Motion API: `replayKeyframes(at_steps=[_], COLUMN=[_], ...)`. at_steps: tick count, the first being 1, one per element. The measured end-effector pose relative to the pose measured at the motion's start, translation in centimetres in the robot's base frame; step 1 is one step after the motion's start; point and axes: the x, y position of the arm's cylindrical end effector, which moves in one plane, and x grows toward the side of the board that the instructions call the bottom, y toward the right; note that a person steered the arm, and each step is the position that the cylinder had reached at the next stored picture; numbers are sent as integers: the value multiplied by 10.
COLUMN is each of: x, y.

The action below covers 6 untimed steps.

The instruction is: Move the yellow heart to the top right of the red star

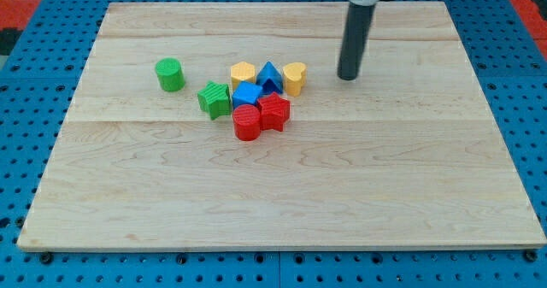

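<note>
From my seat I see a pale wooden counter [282, 194] made of planks running across the view, its grain plain and bare of any print. Round it lies a blue pegboard [34, 91] dotted with holes, and red patches show at the view's top corners. I can read no brand, label or writing anywhere.

I take the red star [276, 112] as my landmark. The yellow heart [294, 79] sits up and to the view's right of it, apart from the star and just beside the blue triangle [270, 76]. The blue cube [248, 94] is up and left of the star, close against it. The red cylinder [246, 123] touches the star on its left. The yellow hexagon [243, 73] stands farther up and left. The green star [214, 98] is left of the red star, past the cube, and the green cylinder [170, 74] is well apart, farther left still.

My tip [348, 76] rests on the counter up and to the right of the star, near the heart's right side but not touching it. This rod carries no fingers, so there is nothing apart or together to report.
</note>
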Motion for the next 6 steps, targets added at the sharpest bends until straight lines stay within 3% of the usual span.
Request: replayKeyframes(at_steps=[1, 2, 4, 5, 6], x=[8, 9, -58, -31, -6], y=[-57, -56, -59, -96, -76])
